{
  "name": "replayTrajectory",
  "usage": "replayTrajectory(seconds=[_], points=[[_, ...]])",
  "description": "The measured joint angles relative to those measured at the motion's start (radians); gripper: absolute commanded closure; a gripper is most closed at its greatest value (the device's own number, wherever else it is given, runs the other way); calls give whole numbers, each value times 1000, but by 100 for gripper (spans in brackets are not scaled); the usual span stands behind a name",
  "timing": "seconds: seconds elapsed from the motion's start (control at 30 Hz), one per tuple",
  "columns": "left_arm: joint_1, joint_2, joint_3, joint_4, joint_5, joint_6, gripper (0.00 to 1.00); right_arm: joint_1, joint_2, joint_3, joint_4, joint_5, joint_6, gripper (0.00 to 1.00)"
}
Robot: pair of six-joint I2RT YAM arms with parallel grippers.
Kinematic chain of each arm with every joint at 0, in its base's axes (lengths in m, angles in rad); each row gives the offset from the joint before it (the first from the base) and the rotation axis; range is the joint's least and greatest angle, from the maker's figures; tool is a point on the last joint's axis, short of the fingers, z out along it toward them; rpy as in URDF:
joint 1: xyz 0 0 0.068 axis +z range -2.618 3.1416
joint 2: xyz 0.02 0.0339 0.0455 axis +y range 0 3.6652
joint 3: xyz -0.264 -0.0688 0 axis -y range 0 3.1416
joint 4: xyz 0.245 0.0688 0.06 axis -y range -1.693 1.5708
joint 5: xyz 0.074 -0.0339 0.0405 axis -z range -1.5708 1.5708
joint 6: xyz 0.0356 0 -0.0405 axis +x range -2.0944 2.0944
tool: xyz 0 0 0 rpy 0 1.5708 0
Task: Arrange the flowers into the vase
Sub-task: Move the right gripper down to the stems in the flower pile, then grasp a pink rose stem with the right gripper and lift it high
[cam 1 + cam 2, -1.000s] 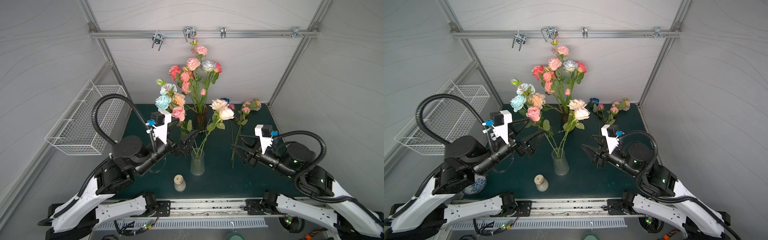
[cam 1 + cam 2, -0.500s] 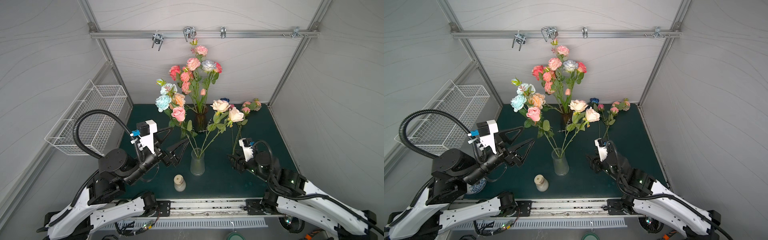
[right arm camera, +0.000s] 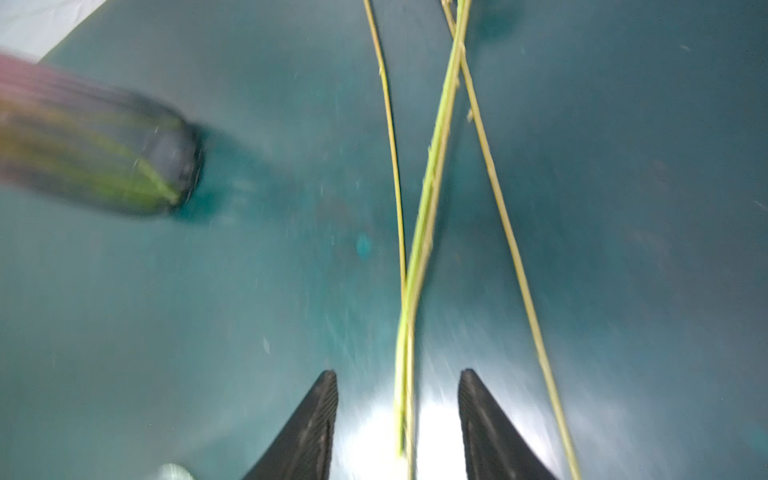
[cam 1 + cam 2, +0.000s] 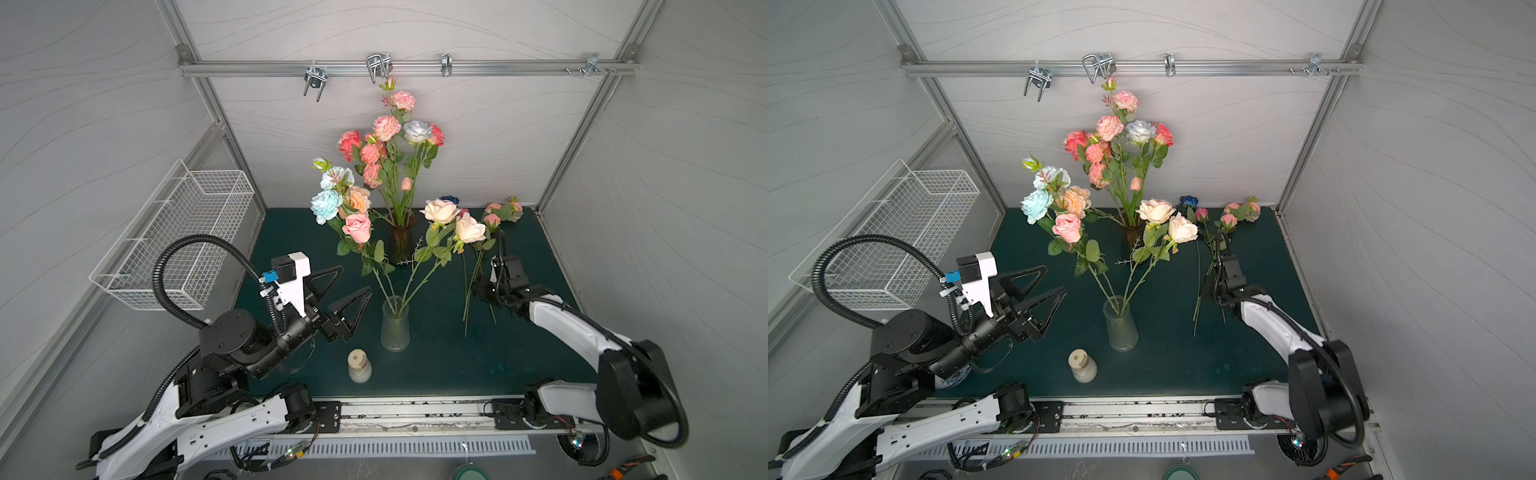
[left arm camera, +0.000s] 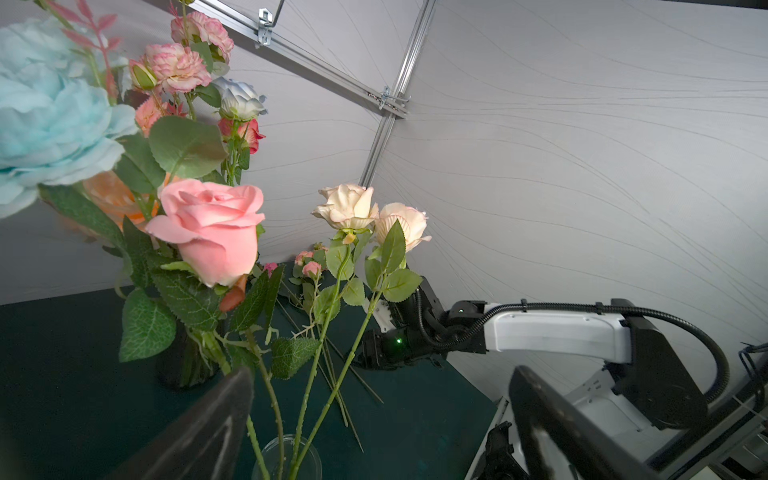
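Jaws apart, my right end effector [image 3: 398, 372] straddles crossed thin green flower stems [image 3: 409, 291] lying on the dark green tabletop [image 4: 436, 365] right of the clear glass vase [image 4: 395, 328], so I may pinch several at once; my left end effector [image 4: 355, 278] gapes empty.

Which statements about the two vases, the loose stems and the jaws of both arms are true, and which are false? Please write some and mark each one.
1. The clear vase holds several flowers. True.
2. The left jaws grip a pink rose. False: they stand wide open and empty, near the clear vase.
3. Between the right jaws lie loose stems on the green mat, not pinched. True.
4. The dark vase is empty. False: it holds a tall bunch of flowers.
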Motion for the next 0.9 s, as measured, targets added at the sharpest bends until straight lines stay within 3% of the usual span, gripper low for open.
replayTrajectory(seconds=[0.23,0.63,0.9], points=[[0,-16,-1,-26,13,-16,2,-64,218,97,84,-10,51,58],[0,-21,-1,-43,42,-15,2,-94,359,184,113,-9,105,68],[0,-26,-1,-51,34,-13,2,-99,396,191,121,7,116,92]])
